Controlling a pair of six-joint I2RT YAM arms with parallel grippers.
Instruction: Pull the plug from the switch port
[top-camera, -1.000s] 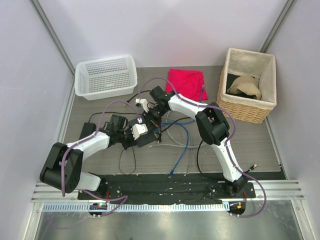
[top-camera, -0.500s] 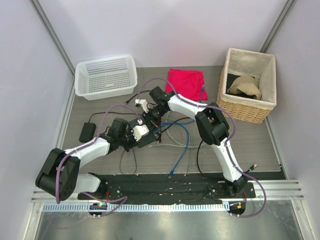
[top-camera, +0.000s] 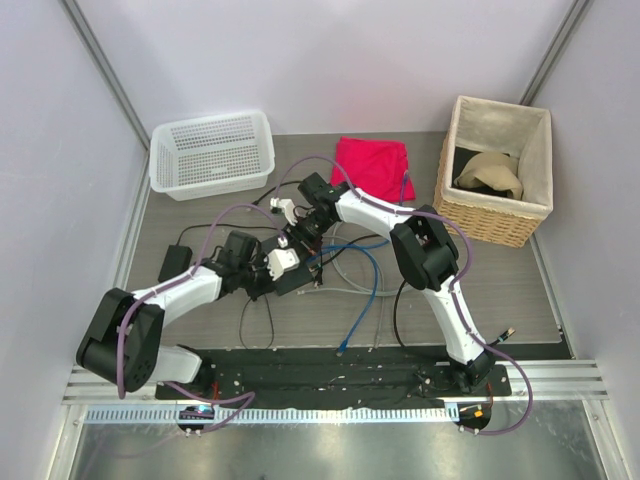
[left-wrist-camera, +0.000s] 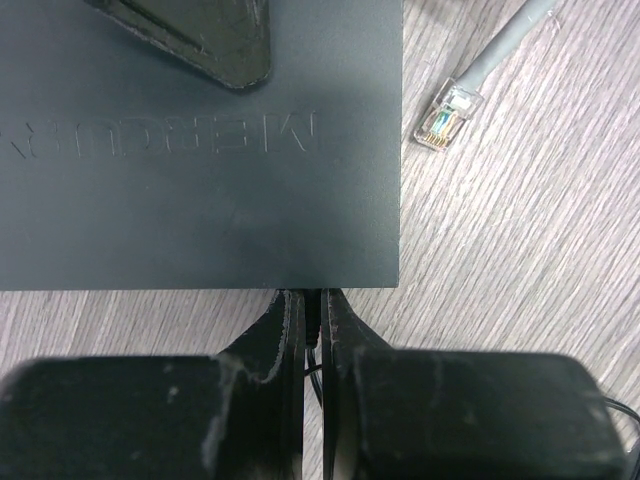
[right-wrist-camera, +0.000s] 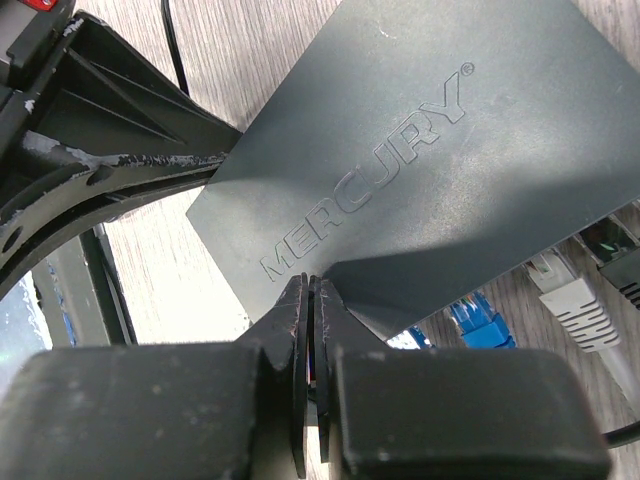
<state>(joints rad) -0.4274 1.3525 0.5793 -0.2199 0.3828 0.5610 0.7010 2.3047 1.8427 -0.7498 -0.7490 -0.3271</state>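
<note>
Switch (right-wrist-camera: 430, 150), flat matte black rectangular box, on grey wood-grain tabletop (left-wrist-camera: 500, 250) | left claw (left-wrist-camera: 312, 300), right claw (right-wrist-camera: 308, 285): both pinched shut, left on the black cable's plug, right holding nothing, tips at its edges | we judge box light, rigid, slick; small blue plastic plug (right-wrist-camera: 478, 322) likely latched: pinch plug body itself.

The whole table (top-camera: 500, 290) is viewed from high above its near edge, looking down and away. The left wrist view is taken very close, straight down past its fingers (left-wrist-camera: 285, 325) onto the switch (left-wrist-camera: 200, 180). The right wrist view is equally close, slanted across the same switch. The switch is shared by all views.
</note>
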